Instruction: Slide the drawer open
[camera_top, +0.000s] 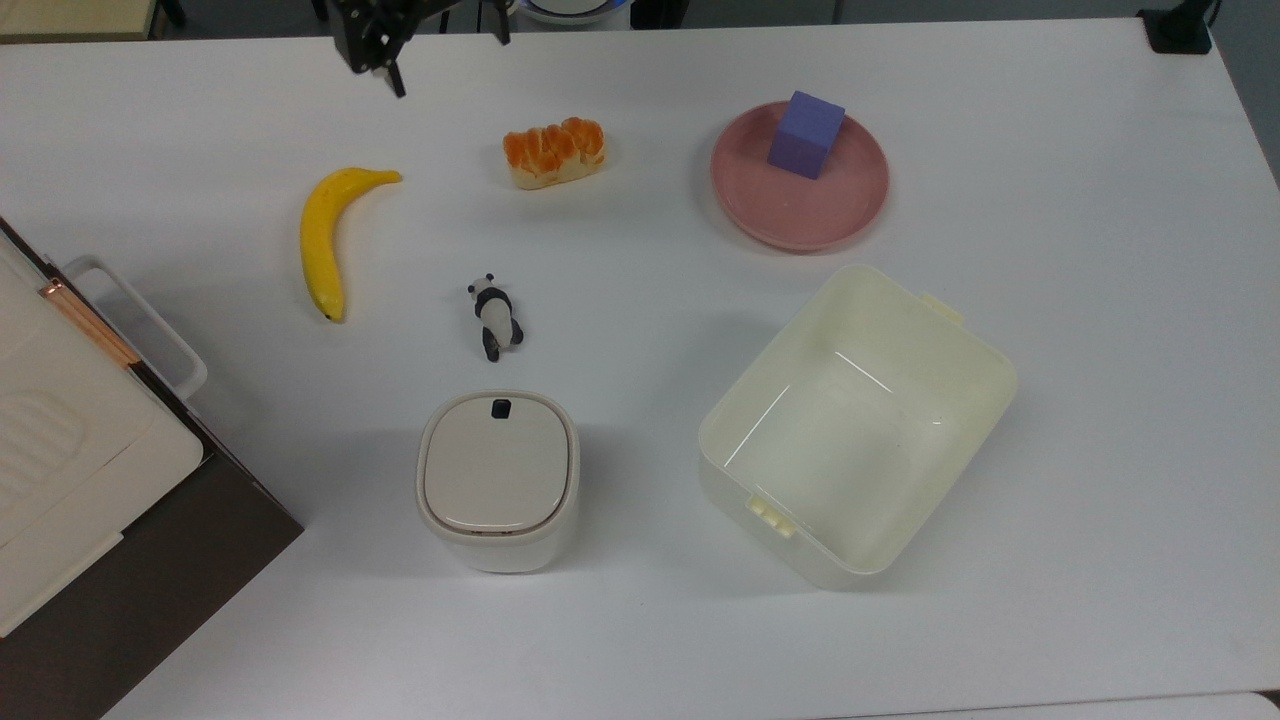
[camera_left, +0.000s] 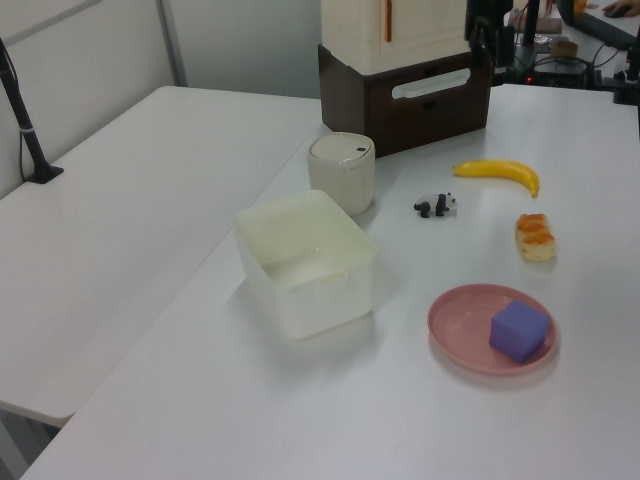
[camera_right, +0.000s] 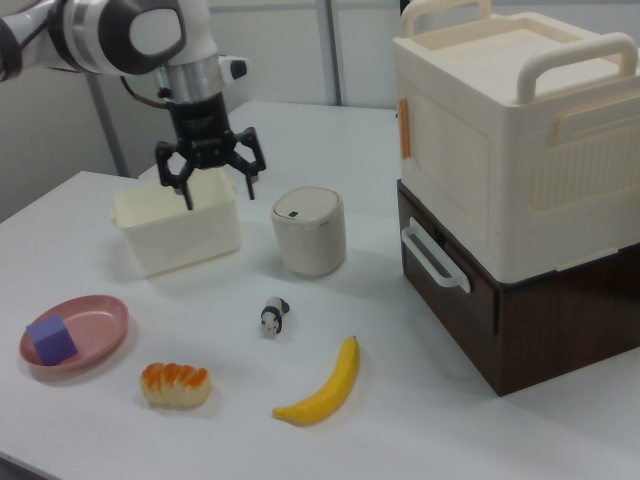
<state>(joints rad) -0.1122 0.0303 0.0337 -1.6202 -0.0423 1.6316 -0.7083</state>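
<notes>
The hand (camera_right: 213, 178) hangs above the desk (camera_right: 90, 230) with its fingers spread wide and nothing between them. The drawer (camera_right: 440, 262), shut in the dark cabinet under a cream box (camera_right: 510, 130), sits well apart at the right view's right, its white handle (camera_right: 433, 258) facing the hand across a lidded bin (camera_right: 309, 231).

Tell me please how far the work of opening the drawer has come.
Nothing looks done yet: the drawer sits shut, its dark front flush with the cabinet. In hand: the pincer hangs open above the table, apart from the white handle and holding nothing. Left: reach the handle, close on it, and pull the drawer out.
</notes>
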